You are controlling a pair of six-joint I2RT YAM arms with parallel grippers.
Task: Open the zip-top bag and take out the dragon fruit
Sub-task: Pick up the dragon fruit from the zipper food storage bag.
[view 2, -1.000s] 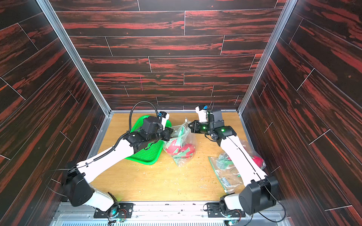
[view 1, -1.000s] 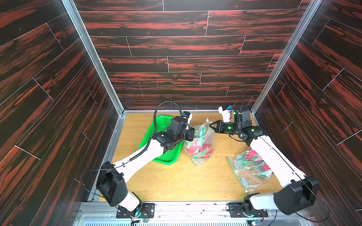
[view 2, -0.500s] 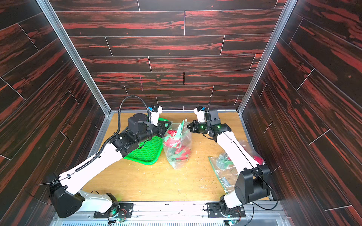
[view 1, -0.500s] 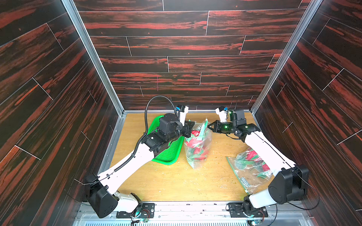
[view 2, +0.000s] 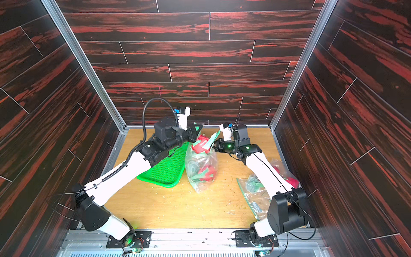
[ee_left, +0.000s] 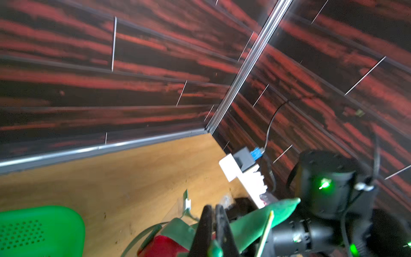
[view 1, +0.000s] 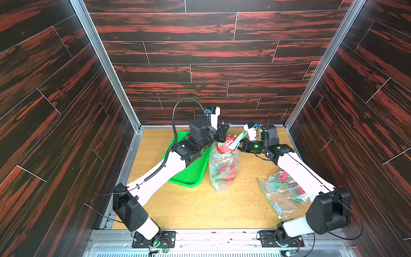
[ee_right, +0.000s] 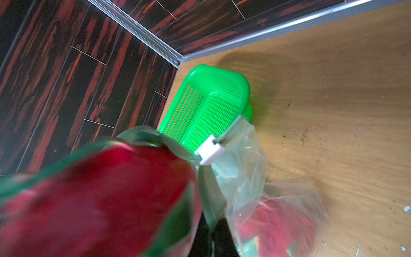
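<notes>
Both top views show the clear zip-top bag (view 1: 224,175) (view 2: 200,178) hanging upright between my two grippers, its bottom near the table. My left gripper (view 1: 223,135) (view 2: 198,133) (ee_left: 214,209) is shut on the dragon fruit at the bag's mouth. My right gripper (view 1: 241,146) (view 2: 214,145) (ee_right: 212,222) is shut on one side of the bag's rim. One red dragon fruit (view 1: 226,146) (view 2: 201,144) (ee_left: 160,247) (ee_right: 100,200) with green scales sits at the bag's mouth. Another dragon fruit (view 1: 225,172) (view 2: 208,172) lies lower in the bag. The white slider (ee_right: 210,150) (ee_left: 188,203) sits at one end of the zip.
A green perforated basket (view 1: 191,171) (view 2: 169,169) (ee_right: 206,104) lies on the wooden table just left of the bag, partly under my left arm. A second clear bag (view 1: 284,191) (view 2: 255,189) holding red and green fruits lies at the right, under my right arm. Dark panelled walls enclose three sides.
My left gripper has risen and moved toward the back wall, and the bag has gone from slumped to hanging upright. A dragon fruit now sits at the bag's mouth.
</notes>
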